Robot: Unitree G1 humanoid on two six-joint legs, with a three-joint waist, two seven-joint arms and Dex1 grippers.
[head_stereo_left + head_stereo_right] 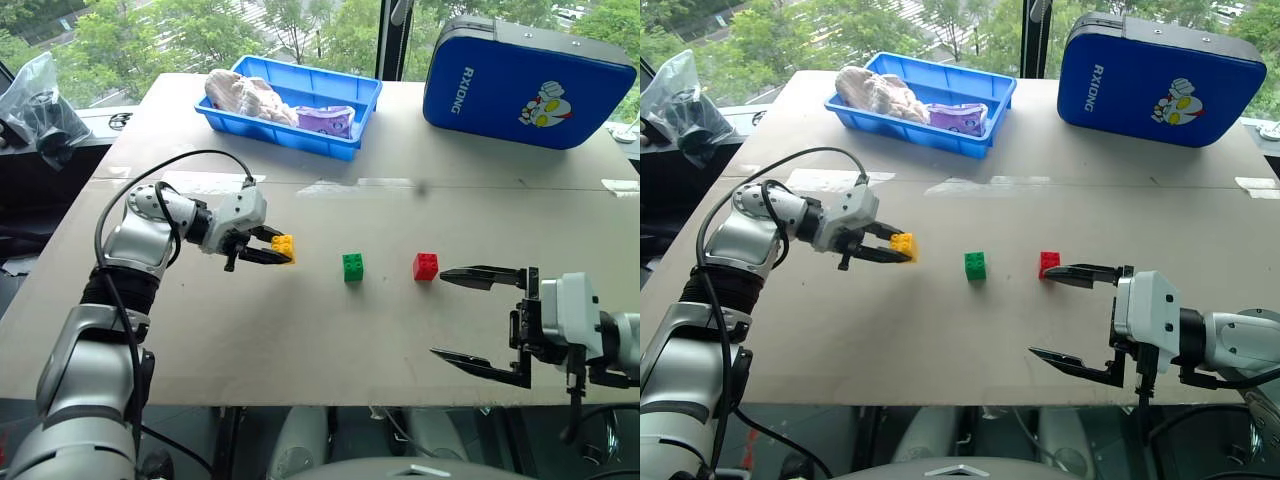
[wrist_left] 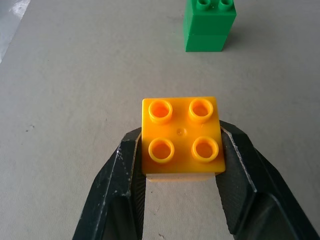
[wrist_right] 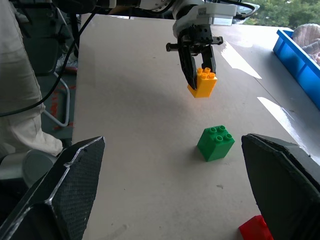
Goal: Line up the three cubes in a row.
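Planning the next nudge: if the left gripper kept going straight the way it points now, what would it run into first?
Most likely the green cube. The left gripper, shut on the yellow cube, aims along the table toward it, with bare board between. It angles slightly downward, so the yellow cube could touch the table first; depth is unclear.

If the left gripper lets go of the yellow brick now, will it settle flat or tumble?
The yellow brick looks lifted clear of the table in the left gripper, so it may bounce slightly. Its square, rigid shape should stop it rolling. Smooth plastic might slide a little.
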